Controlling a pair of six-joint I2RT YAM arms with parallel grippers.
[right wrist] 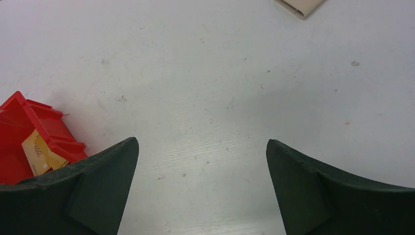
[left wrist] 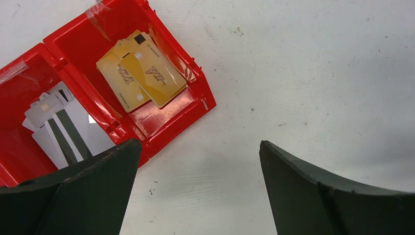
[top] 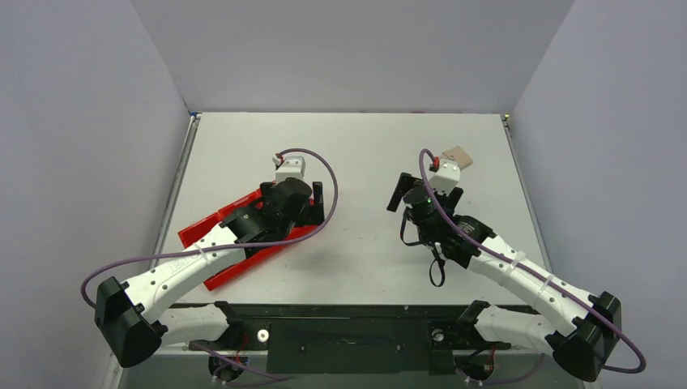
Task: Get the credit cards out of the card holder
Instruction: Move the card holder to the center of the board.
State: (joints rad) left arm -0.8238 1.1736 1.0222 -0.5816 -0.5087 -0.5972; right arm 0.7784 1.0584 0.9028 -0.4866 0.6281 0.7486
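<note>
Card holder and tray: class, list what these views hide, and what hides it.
Card holder: top view, partly behind the right arm; right wrist view, cut by the top edge.
Red tray: top view, mostly under the left arm; left wrist view, cut by the left edge.
White-grey cards: left wrist view, partly behind a finger of the left hand.

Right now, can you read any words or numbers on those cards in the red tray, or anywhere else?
Yellow cards in the red tray: a big brown logo on each and a tiny line of print along one edge, both too blurred to read.
White-grey cards in the next compartment: tiny print, too small to read.
Card holder: no writing shows.
Nothing here can be read for sure.
</note>
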